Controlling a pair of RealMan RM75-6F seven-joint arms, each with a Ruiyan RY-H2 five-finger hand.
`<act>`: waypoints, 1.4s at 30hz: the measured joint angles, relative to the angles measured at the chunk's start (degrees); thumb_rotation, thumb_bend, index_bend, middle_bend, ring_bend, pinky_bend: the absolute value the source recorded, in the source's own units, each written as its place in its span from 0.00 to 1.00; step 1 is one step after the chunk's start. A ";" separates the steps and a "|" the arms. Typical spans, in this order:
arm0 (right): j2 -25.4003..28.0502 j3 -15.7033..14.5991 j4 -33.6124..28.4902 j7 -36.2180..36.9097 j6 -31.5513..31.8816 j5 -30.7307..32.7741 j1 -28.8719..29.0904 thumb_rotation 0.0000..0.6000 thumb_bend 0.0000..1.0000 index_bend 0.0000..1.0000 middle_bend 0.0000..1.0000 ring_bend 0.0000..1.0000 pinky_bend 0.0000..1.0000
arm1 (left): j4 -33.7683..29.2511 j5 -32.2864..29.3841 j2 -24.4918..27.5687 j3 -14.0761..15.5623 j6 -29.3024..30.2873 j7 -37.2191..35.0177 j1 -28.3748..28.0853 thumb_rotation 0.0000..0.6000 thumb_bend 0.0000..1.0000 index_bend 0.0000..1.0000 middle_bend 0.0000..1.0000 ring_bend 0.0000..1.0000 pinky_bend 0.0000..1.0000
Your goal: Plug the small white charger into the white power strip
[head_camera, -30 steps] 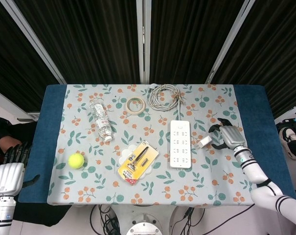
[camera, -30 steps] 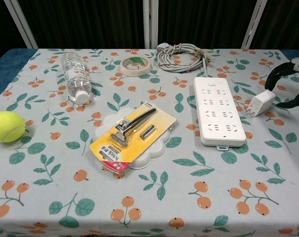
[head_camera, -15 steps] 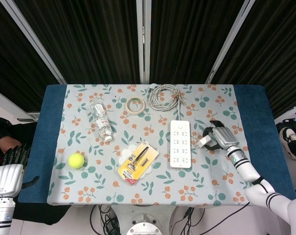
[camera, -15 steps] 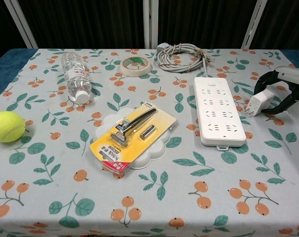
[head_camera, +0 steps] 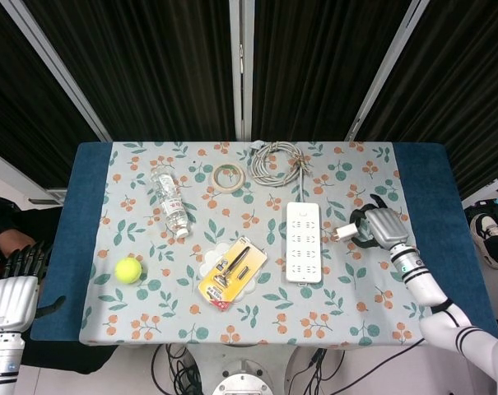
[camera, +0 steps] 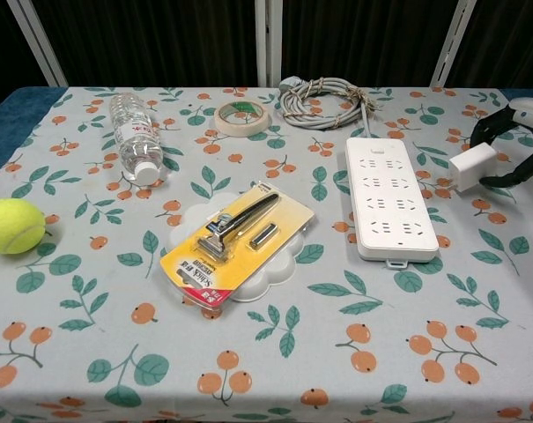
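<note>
The small white charger [camera: 472, 166] hangs just above the cloth, right of the white power strip [camera: 388, 196]. My right hand [camera: 515, 141] pinches it between thumb and fingers. From the head view the charger [head_camera: 346, 232] points toward the power strip [head_camera: 303, 241], with the right hand [head_camera: 380, 226] behind it. Off the table's left front corner my left hand [head_camera: 15, 286] hangs with its fingers apart, holding nothing.
The strip's coiled cable [head_camera: 277, 158] lies at the far edge. A tape roll [head_camera: 227, 176], a water bottle [head_camera: 170, 202], a tennis ball [head_camera: 128, 270] and a packaged razor [head_camera: 231, 271] lie to the left on the floral cloth [head_camera: 150, 313].
My right hand closed on the charger, lifted it off the cloth and drew it slightly right and up. The left hand stayed put.
</note>
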 measured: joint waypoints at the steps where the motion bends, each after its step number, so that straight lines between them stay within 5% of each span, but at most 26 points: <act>1: 1.08 0.01 -1.23 -2.22 0.00 0.15 -0.03 1.00 0.36 0.76 0.61 0.29 0.00 | 0.09 0.07 -0.05 0.01 0.02 -0.14 0.00 1.00 0.12 0.05 0.00 0.00 0.00; 12: 13.44 0.67 -19.82 -47.07 -1.71 9.63 0.43 1.00 0.37 0.79 0.62 0.29 0.00 | 1.27 0.46 -0.77 0.07 0.08 -1.20 -0.03 1.00 0.12 0.05 0.00 0.00 0.00; 23: 10.83 0.34 -24.64 -85.69 1.44 28.32 3.58 1.00 0.37 0.79 0.62 0.29 0.00 | 1.61 -0.01 -0.80 -0.14 -0.89 -1.53 -0.47 1.00 0.12 0.05 0.00 0.00 0.00; 32: 2.39 -0.10 -19.68 -93.08 3.85 34.76 6.84 1.00 0.37 0.75 0.60 0.29 0.00 | 2.27 -0.64 -0.95 -0.15 -1.54 -2.29 -0.53 1.00 0.12 0.05 0.00 0.00 0.00; 42: -0.01 -0.58 -19.46 -94.50 4.77 36.58 8.26 1.00 0.36 0.64 0.55 0.28 0.00 | 3.30 -0.76 -1.36 -0.01 -1.64 -3.34 -0.37 1.00 0.12 0.05 0.00 0.00 0.00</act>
